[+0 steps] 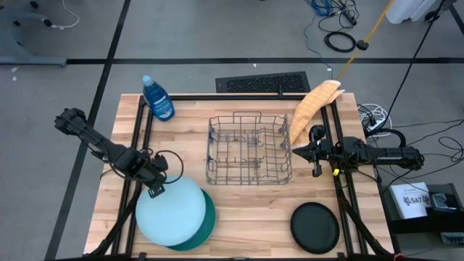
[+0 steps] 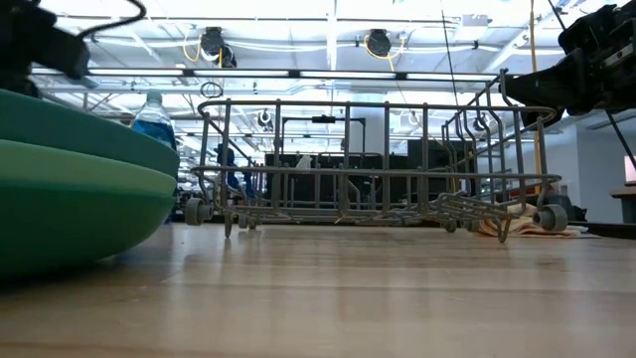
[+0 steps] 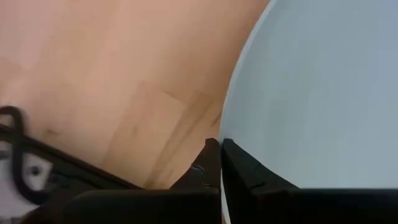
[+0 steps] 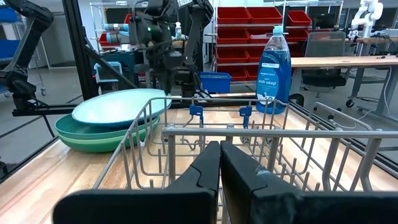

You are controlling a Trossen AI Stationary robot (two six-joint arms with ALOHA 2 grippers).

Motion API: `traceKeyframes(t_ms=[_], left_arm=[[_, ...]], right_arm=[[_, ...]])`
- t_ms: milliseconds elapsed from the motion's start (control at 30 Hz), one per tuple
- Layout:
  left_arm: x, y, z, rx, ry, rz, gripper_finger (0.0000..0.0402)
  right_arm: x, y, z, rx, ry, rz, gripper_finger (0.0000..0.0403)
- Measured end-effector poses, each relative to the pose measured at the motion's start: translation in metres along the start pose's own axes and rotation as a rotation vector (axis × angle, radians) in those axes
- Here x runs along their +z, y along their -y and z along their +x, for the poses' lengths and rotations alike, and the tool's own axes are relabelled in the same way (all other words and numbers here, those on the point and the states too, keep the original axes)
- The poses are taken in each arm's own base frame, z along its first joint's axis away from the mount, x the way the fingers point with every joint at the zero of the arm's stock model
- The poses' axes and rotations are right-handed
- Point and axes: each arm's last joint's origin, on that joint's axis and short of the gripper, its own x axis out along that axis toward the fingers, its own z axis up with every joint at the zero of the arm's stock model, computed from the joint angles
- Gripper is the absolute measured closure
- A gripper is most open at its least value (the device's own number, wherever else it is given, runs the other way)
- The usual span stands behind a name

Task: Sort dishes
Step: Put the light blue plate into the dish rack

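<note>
The left gripper (image 1: 154, 190) is sitting at the far left edge of the stack of plates (image 1: 177, 216) near the front left of the wooden table (image 1: 246, 214), and its fingers (image 3: 214, 168) are clenched on the rim of the light blue plate (image 3: 317, 93) lying on top of the stack. In the left wrist view the two dark fingers are pressing together right at that pale rim, with bare wood showing beside it. Under the light blue plate, teal and green plates (image 2: 70, 189) are showing as stacked rims, the teal edge peeking out on the right side of the pile in the high view. The black plate (image 1: 315, 227) is lying flat by itself near the front right of the table, well apart from the stack. The wire rack (image 1: 249, 153) is standing in the middle of the table, with nothing in it. The right gripper (image 1: 299, 149) is hovering just beside the right end of the rack, its fingers (image 4: 214, 165) closed together and grasping nothing. A blue soap bottle (image 1: 157, 98) is standing at the far left of the table, and a tan cloth (image 1: 312, 106) is lying at the far right, behind the rack.
</note>
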Motion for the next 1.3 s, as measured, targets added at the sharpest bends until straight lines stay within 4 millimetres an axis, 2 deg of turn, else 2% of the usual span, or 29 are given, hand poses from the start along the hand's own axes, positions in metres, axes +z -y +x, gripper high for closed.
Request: traceKeyframes(t_ms=[367,733,1067,1300], left_arm=[[0.014,0.008,-0.038,-0.024,0.191,0.032,0.0402],[0.024,0.012,-0.065,0.01,0.391,0.115,0.0402],[0.028,0.01,-0.07,0.124,0.53,0.212,0.0401],[0.035,0.019,-0.074,0.094,0.618,0.315,0.0401]], right_arm=[[0.0,0.0,0.0,-0.001,0.0,-0.003,0.0394],[0.0,0.0,0.0,0.0,0.0,-0.002,0.0394],[0.0,0.0,0.0,-0.001,0.0,-0.001,0.0394],[0.0,0.0,0.0,-0.001,0.0,-0.003,0.0394]])
